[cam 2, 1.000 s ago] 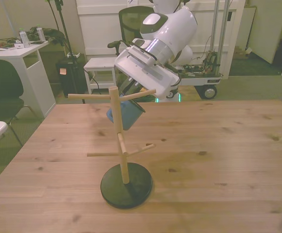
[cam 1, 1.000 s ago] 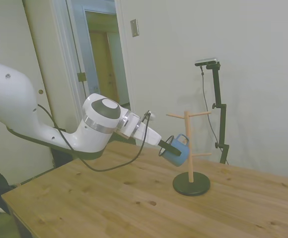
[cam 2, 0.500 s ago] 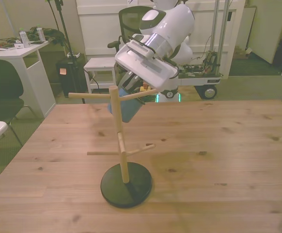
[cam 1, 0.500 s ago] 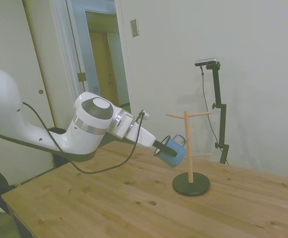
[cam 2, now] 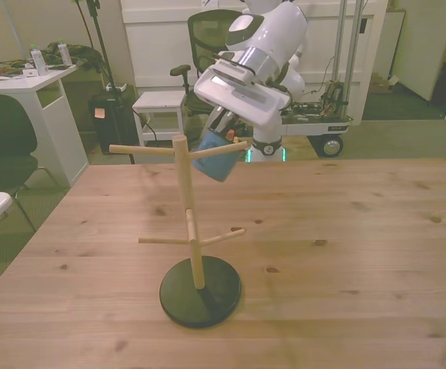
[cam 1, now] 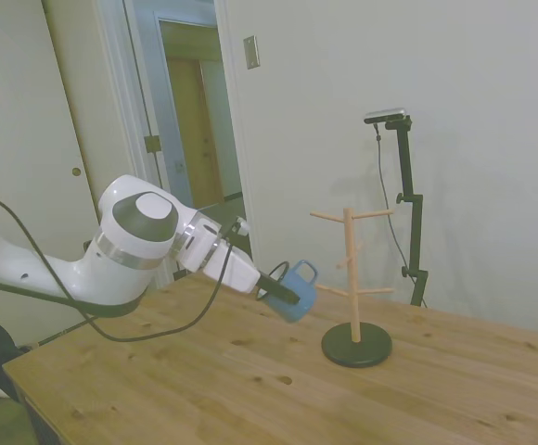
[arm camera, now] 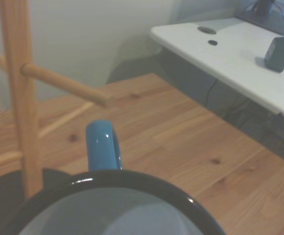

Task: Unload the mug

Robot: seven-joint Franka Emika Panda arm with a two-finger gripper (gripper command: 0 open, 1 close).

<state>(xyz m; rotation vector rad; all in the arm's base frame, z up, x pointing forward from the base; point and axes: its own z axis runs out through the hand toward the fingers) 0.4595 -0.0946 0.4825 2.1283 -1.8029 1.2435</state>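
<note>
Side view: the gripper was closed on the mug, held tilted in the air clear of the mug tree, above the table. Front view: mug hung behind the mug tree's upper pegs, under the gripper. Wrist view: mug handle pointed toward the mug tree, not touching.

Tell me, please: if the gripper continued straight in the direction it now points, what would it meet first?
Probably the wooden mug tree: the gripper, holding the small blue enamel mug, points toward its post. Depth is uncertain.
</note>
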